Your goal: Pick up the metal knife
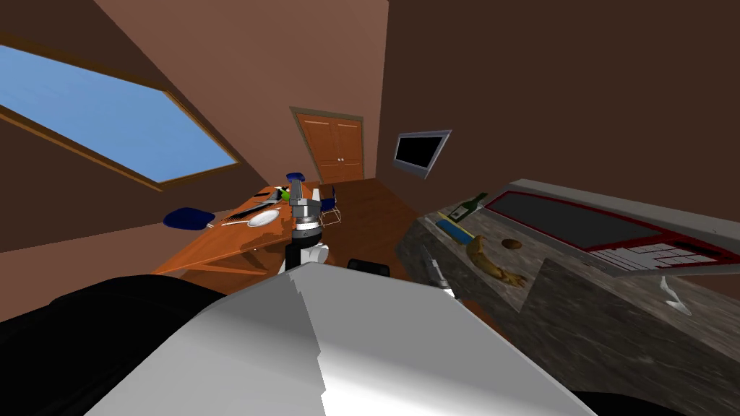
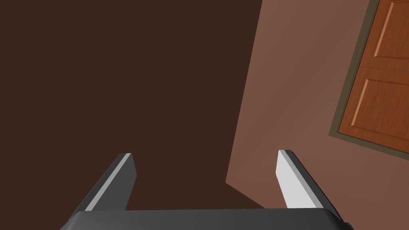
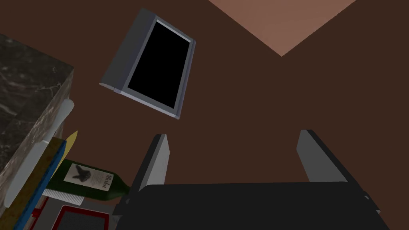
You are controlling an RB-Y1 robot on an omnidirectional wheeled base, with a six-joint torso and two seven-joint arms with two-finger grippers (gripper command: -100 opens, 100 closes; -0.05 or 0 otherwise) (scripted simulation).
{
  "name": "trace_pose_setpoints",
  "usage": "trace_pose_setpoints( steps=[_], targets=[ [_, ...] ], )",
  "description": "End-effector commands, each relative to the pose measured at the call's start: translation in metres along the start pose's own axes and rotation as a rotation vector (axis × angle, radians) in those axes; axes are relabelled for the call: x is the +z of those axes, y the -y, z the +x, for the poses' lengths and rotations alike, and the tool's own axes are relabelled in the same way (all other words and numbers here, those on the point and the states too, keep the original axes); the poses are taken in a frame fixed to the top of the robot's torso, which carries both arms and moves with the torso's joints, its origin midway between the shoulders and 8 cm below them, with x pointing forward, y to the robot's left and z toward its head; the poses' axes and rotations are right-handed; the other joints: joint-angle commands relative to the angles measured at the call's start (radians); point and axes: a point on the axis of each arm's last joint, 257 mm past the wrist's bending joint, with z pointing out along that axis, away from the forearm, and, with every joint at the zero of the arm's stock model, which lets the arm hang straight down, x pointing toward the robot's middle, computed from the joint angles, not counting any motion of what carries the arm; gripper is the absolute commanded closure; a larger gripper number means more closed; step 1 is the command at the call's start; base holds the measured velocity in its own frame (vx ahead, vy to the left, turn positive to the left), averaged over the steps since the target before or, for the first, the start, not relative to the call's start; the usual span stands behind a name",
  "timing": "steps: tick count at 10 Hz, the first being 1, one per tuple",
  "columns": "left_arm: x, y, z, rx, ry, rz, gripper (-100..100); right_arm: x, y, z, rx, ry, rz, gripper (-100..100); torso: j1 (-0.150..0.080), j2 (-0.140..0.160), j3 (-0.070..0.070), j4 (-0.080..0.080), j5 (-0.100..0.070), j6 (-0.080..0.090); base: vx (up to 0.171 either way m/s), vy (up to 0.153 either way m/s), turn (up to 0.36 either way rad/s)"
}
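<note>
My left gripper [image 2: 203, 175] and right gripper [image 3: 233, 159] gape wide, empty; the knife [image 3: 38, 149] lies lengthwise along the counter [image 3: 24, 80] edge.

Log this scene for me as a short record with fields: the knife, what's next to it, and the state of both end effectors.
target: light grey utensil, likely the knife, lying along the edge of the dark marbled counter
neighbours: blue-and-yellow block right beside it; green bottle close by
left end effector: open, empty
right end effector: open, empty, off to the side of the utensil
status: knife not yet grasped
</note>
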Motion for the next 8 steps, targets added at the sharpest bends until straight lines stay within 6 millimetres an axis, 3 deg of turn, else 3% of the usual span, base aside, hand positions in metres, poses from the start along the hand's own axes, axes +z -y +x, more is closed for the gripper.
trace_pose_setpoints(
  steps=[1, 2, 4, 6, 7, 8],
  targets=[
    [0.0, 0.0, 0.0, 0.0, 0.0, 0.0, 0, -0.022, 0.022, 0.018, -0.039, -0.056, 0.077, -100, 0.0, 0.0, 0.0, 0.0, 0.0, 0.0, 0.081, 0.105, 0.082],
    [0.0, 0.0, 0.0, 0.0, 0.0, 0.0, 0, -0.041, 0.039, 0.028, -0.074, -0.102, 0.132, -100, -0.002, 0.001, 0.0, 0.0, -0.001, 0.0, 0.107, 0.163, 0.206],
    [0.0, 0.0, 0.0, 0.0, 0.0, 0.0, 0, -0.05, 0.043, 0.03, -0.07, -0.111, 0.157, -100, -0.002, 0.0, 0.0, 0.0, 0.0, 0.0, 0.067, 0.085, 0.014],
    [0.0, 0.0, 0.0, 0.0, 0.0, 0.0, 0, -0.1, 0.078, 0.048, -0.14, -0.216, 0.279, -100, -0.005, 0.002, 0.001, 0.001, -0.001, 0.0, 0.096, 0.103, 0.189],
    [0.0, 0.0, 0.0, 0.0, 0.0, 0.0, 0, -0.108, 0.079, 0.05, -0.136, -0.223, 0.297, -100, -0.003, -0.001, 0.0, 0.0, -0.001, -0.001, 0.115, 0.1, 0.062],
    [0.0, 0.0, 0.0, 0.0, 0.0, 0.0, 0, -0.135, 0.094, 0.057, -0.171, -0.279, 0.355, -100, -0.003, -0.001, 0.0, 0.0, -0.001, 0.0, 0.12, 0.094, 0.106]
  ],
)
